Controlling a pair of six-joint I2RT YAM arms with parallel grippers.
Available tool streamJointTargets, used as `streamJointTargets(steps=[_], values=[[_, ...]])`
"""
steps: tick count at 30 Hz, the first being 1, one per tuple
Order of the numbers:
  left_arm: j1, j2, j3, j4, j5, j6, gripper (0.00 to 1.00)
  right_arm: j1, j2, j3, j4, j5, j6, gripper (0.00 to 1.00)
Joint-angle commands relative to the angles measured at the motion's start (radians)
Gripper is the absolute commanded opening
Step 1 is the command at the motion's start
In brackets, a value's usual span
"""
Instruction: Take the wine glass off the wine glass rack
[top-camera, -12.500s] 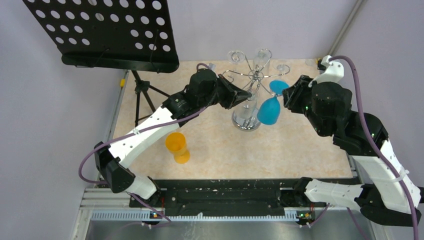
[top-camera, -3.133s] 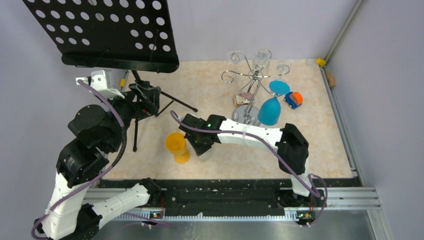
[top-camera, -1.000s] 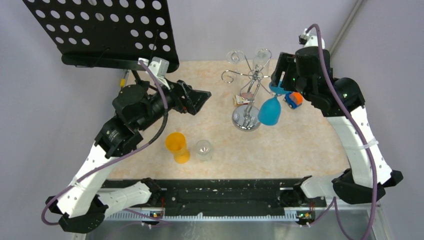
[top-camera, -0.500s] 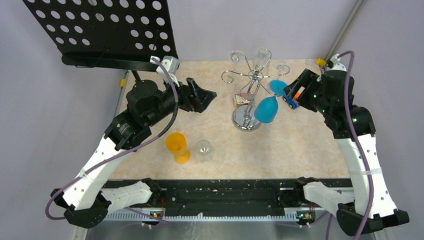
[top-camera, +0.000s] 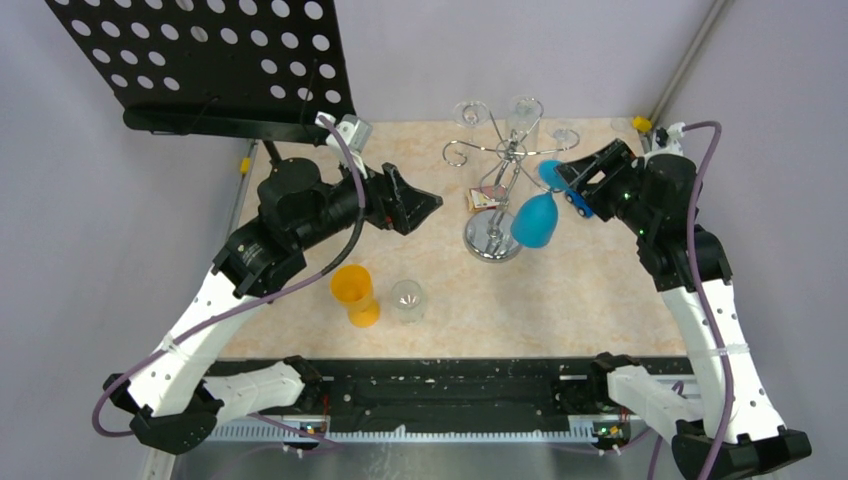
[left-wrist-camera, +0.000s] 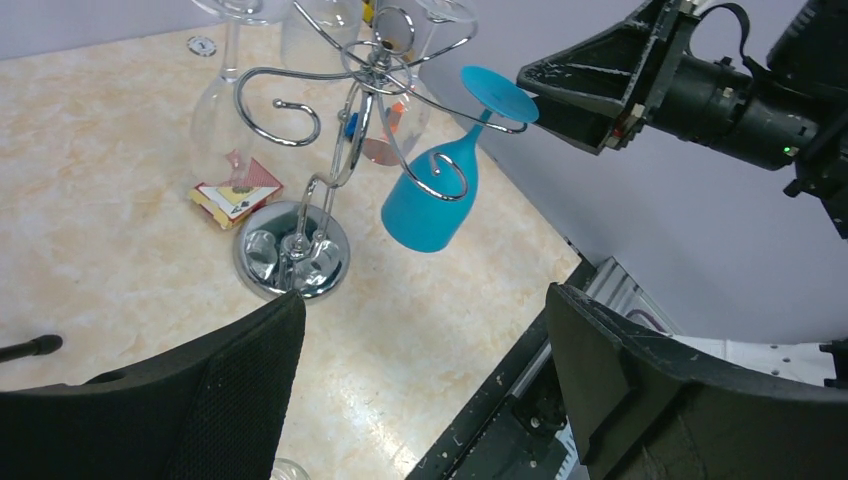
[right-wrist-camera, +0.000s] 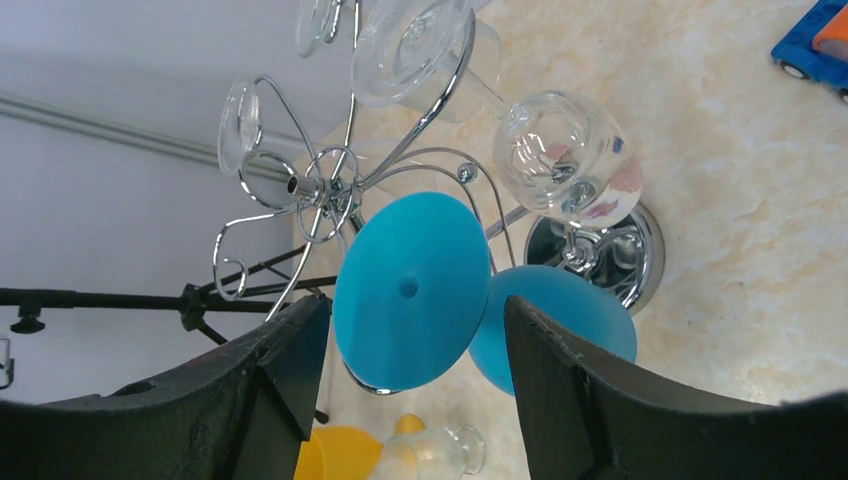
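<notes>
Step in hand, as judged: the approach for the grasp, with nothing lifted off yet. Nearest on the tabletop (top-camera: 560, 300), at about 7 o'clock from the rack's base, an orange cup (top-camera: 355, 293) and a small clear glass (top-camera: 407, 297) are stood upright, unattended. Farther in, the left hand (top-camera: 425, 205) is held at 9 o'clock from the wine glass rack (top-camera: 512, 152), well apart from it, fingers spread wide, nothing between them and nothing touched. Beyond that, the blue wine glass (top-camera: 535, 220) is hung upside down by its foot on a rack arm at about 4 o'clock from the central post, bowl tilted and clear of the tabletop. The right hand (top-camera: 572, 180) is set at 3 o'clock from the foot, at its level. In the right wrist view the foot disc (right-wrist-camera: 410, 285) is framed between the two fingers (right-wrist-camera: 575, 400), which are set well apart and not closed on it. Contact with the rim cannot be told. Next move, as judged: the fingers to be closed on foot or stem, then the glass drawn outward along the arm past its curled tip, gently, so the rack is not dragged over. Clear glasses (right-wrist-camera: 565, 165) hung on neighbouring arms are to be avoided.
</notes>
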Motion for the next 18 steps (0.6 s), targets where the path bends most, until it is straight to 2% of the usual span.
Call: streamJointTargets(steps=[1, 18], values=[[0.002, -0.026, 0.029, 0.054, 0.077, 0.04, 0.92, -0.011, -0.027, -0.014, 0.102, -0.003, 0.058, 0.64], [0.002, -0.028, 0.066, -0.006, 0.05, 0.085, 0.93, -0.015, -0.068, -0.12, 0.162, 0.048, 0.15, 0.38]])
